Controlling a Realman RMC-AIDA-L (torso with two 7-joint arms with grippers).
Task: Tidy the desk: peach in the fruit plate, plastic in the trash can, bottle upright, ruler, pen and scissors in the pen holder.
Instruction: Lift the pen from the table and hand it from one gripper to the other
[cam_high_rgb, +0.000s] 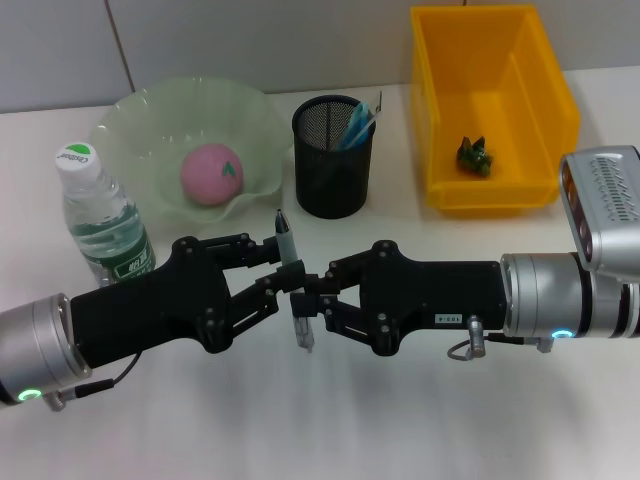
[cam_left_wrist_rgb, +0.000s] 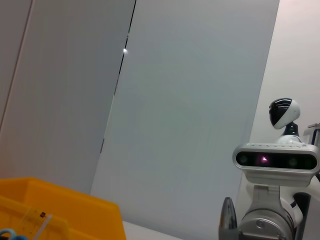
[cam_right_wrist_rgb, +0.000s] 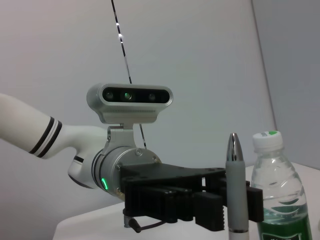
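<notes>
Tools meet nose to nose above the white tabletop (cam_high_rgb: 320, 430), in front of the pen holder (cam_high_rgb: 333, 155), with a grey pen (cam_high_rgb: 292, 285) standing upright between them. The right tool (cam_high_rgb: 310, 295) and the left tool are both at the pen, one just above the other, which suggests a handover in mid-air; which tool carries the weight cannot be told. Behind them the black mesh pen holder already contains blue-handled items. Left of the pen holder, the peach (cam_high_rgb: 211, 174) sits in the pale green fruit plate (cam_high_rgb: 135, 130), and the bottle (cam_high_rgb: 100, 215) stands upright beside that plate. Right of the pen holder, the yellow trash can (cam_high_rgb: 440, 120) holds a dark scrap. The pen step looks to be in hand; next, whichever tool ends up with the pen would have to drop it into the holder.
</notes>
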